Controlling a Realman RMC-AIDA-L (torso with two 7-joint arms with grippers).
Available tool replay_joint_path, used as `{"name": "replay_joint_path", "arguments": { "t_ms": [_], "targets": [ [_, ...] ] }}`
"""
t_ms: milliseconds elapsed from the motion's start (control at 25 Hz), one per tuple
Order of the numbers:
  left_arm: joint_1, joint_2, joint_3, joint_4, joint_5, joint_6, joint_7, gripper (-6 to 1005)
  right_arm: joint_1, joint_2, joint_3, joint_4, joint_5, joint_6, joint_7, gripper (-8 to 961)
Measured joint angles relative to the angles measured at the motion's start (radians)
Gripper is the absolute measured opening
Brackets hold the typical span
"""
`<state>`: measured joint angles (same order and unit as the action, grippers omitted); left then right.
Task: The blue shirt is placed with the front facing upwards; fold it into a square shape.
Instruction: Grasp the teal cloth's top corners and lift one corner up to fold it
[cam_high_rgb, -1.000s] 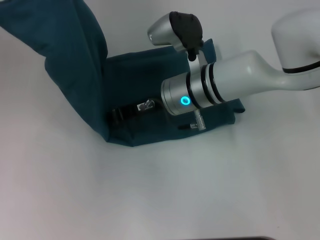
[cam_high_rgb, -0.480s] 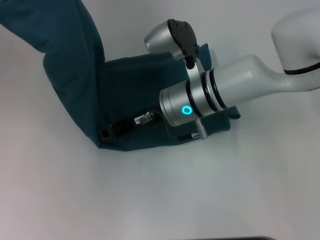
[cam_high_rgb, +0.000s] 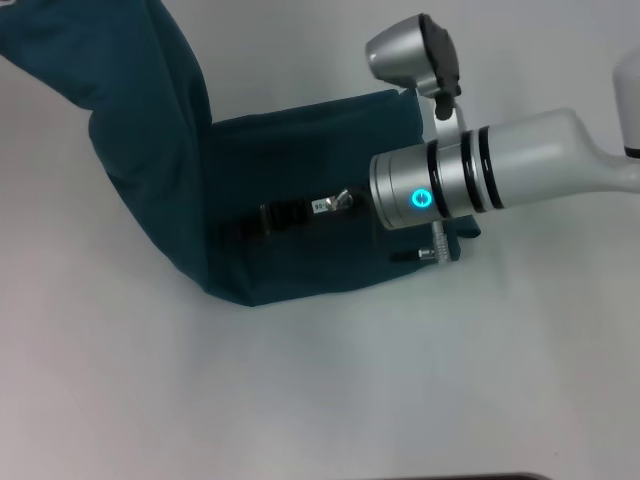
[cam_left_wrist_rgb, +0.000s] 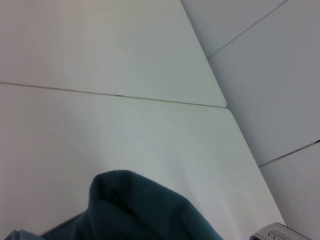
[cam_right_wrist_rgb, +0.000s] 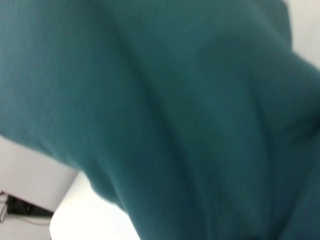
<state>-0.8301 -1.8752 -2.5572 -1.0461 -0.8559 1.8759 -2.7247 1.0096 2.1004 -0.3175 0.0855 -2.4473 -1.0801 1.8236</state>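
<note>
We saw the blue shirt (cam_high_rgb: 300, 200) lying mid-frame on the white table (cam_high_rgb: 320, 390), its left part lifted toward the upper left corner. The right tool (cam_high_rgb: 275, 216) reached across the flat cloth; we could not tell its opening

Blue shirt (cam_high_rgb: 300, 190): matt woven cloth, softly creasing. Table (cam_high_rgb: 300, 400) beneath the shirt: showing smooth, matt white. Right arm (cam_high_rgb: 520, 175) above the shirt: gleaming satin metal.

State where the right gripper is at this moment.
In the head view, the right gripper lies low over the blue shirt at centre, just right of the raised fold that climbs toward the robot's left.
</note>
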Motion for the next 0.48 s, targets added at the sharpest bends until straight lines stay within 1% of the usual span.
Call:
{"name": "replay_joint_path", "arguments": {
  "t_ms": [120,280,320,480],
  "targets": [
    [-0.001,-0.002,0.003,0.000,0.000,0.000,0.000,57,0.000,0.003,0.026,0.002,0.001,-0.005,-0.009,10],
    [-0.003,-0.006,0.010,-0.001,-0.002,0.000,0.000,57,0.024,0.010,0.070,0.014,0.001,0.015,-0.038,10],
    [-0.004,-0.013,0.015,-0.005,-0.003,0.001,0.001,57,0.026,0.010,0.082,0.018,0.001,0.020,-0.045,10],
    [-0.004,-0.015,0.020,-0.006,-0.003,0.000,0.001,57,0.035,0.005,0.138,0.032,0.000,0.022,-0.074,10]
  ]
}}
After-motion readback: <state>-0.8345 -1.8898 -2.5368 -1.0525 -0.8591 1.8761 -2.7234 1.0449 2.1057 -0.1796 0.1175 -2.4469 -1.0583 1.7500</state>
